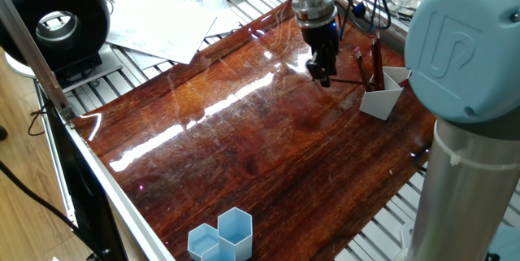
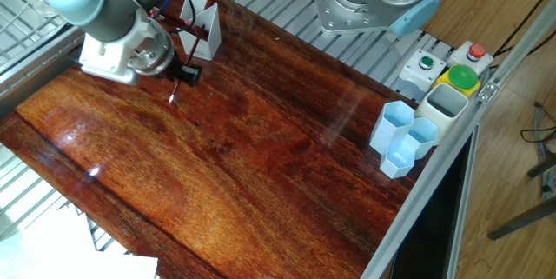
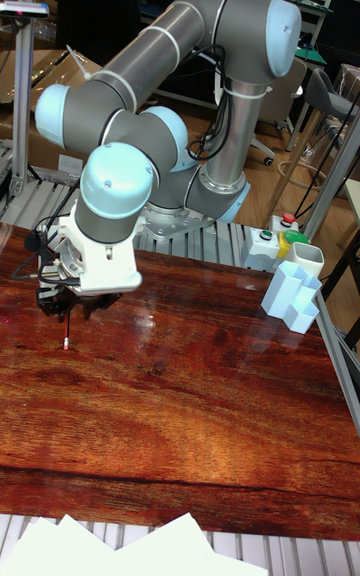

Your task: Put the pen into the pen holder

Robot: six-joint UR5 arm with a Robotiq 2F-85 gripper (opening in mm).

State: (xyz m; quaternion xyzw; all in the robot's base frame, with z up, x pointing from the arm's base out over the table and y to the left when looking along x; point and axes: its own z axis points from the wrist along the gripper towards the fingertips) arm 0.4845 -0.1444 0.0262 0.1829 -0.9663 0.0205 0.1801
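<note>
**Gripper low over the pen near the white holder**

The gripper (image 1: 322, 72) hangs just above the wooden table (image 1: 244, 139), its fingers partly open around the lower half of a dark pen (image 2: 176, 88); they do not clamp it. The pen's tip rests on the table. The white pen holder (image 1: 382, 94), with two pens inside, stands nearby.

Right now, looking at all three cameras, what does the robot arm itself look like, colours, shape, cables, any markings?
The arm is made of thick grey tubes joined by rounded light blue caps; one cap close to the camera shows an embossed logo. A white block sits at the wrist, and the small two-finger gripper below it is black. Black cables loop around the wrist.
</note>
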